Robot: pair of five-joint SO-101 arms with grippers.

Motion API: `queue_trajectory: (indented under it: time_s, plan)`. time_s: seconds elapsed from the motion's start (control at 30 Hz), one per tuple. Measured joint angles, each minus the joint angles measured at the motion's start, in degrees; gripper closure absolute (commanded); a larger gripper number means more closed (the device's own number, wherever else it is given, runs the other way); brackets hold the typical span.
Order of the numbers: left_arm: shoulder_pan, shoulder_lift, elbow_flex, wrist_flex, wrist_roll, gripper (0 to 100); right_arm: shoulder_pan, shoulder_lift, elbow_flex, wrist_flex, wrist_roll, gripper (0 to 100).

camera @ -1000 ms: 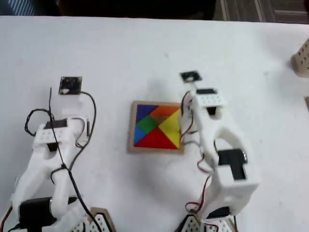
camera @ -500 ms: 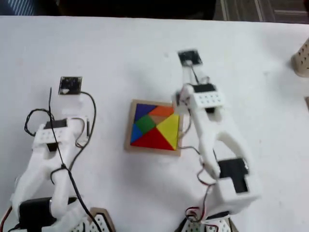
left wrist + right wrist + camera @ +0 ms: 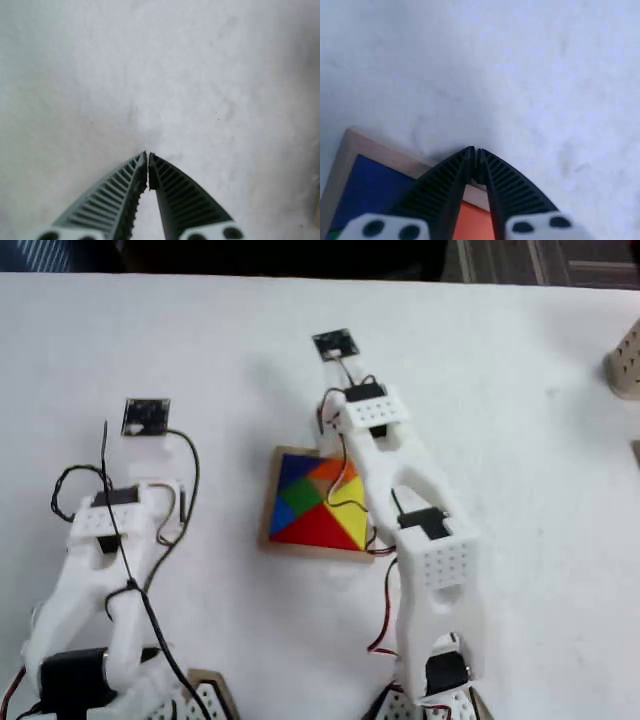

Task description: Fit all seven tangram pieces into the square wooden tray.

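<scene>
Tangram pieces [image 3: 318, 510] lie in tray [image 3: 267, 502]; left fingers [image 3: 122, 195] together, right fingers [image 3: 442, 187] together at tray rim.

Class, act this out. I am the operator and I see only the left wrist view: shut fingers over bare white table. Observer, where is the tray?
Observer: In the high view, the wooden tray lies near the middle of the table.
Operator: Is it filled?
Observer: Coloured tangram pieces cover all of it that shows; the right arm hides one side.
Operator: Where is the right gripper?
Observer: It is shut, with its tips at the tray's rim by the orange piece. I cannot tell if they touch.
</scene>
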Motion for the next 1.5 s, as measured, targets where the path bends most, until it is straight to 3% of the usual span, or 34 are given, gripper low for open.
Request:
queue_trajectory:
  time_s: [0.5,0.7,0.9,1.23,1.5]
  plan:
    - [0.0,0.0,0.0,0.0,-0.1,98,-1.9,-4.6,2.7,14.0,-2.4,98.1]
    - [0.0,0.0,0.1,0.0,-0.1,98,-1.4,-21.8,21.8,8.6,-3.9,98.1]
    - [0.0,-2.5,1.5,0.0,-0.1,98,3.8,-40.9,44.0,1.1,-3.9,98.1]
    - [4.3,-30.1,20.0,-2.5,-0.1,98,7.8,-71.8,76.4,-7.6,0.5,98.1]
    - [4.3,-46.9,26.5,7.6,-0.1,98,8.6,-95.5,96.3,-11.1,3.4,98.1]
